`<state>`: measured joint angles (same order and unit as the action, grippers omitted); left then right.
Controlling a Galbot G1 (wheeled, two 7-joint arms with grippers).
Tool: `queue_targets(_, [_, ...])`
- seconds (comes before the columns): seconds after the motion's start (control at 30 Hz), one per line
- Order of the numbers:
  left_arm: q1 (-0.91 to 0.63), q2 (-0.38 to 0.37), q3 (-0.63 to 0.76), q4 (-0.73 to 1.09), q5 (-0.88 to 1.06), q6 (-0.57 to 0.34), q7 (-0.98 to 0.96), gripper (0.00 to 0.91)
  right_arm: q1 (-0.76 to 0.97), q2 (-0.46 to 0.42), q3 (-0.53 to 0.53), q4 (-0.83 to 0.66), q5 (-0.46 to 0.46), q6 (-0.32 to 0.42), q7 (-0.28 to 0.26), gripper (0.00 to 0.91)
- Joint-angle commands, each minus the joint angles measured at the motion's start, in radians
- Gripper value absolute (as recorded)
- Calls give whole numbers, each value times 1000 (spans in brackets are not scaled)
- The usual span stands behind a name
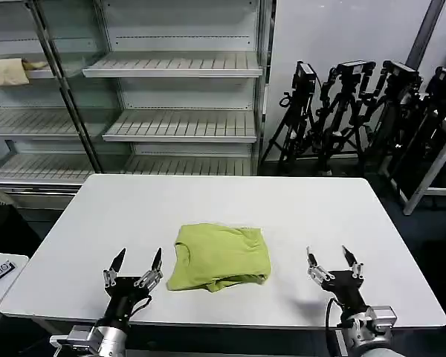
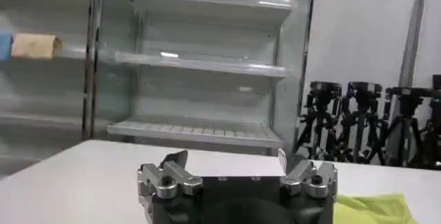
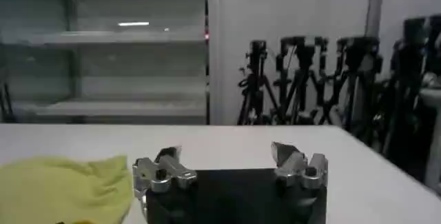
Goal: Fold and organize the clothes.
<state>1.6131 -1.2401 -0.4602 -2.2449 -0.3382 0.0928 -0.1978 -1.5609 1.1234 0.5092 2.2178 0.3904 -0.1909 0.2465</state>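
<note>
- The folded T-shirt [image 1: 220,256] lies on the white counter [image 1: 305,216], near its front edge.
- The left gripper [image 1: 137,262] hovers beside it, fingers spread, holding nothing.
- The right gripper [image 1: 331,260] hovers opposite, likewise spread.

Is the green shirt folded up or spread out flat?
Folded: the T-shirt lies as a compact bundle, sleeves tucked in, on the table.
</note>
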Motion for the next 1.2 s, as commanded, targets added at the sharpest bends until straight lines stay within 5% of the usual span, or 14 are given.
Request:
queue_targets(0.03, [-9,17,-12,8,14,-8,3,907,-79,78,26,74,-235,100,65,907])
queue_targets(0.43, [-19,43,-5,3,53,-33,29,907,-105,141,16,85,-309,119,69,907])
queue_targets(1.2, [0,-28,6,26,114,-72,51,907,-117,143,-14,98,-372,124,91,907])
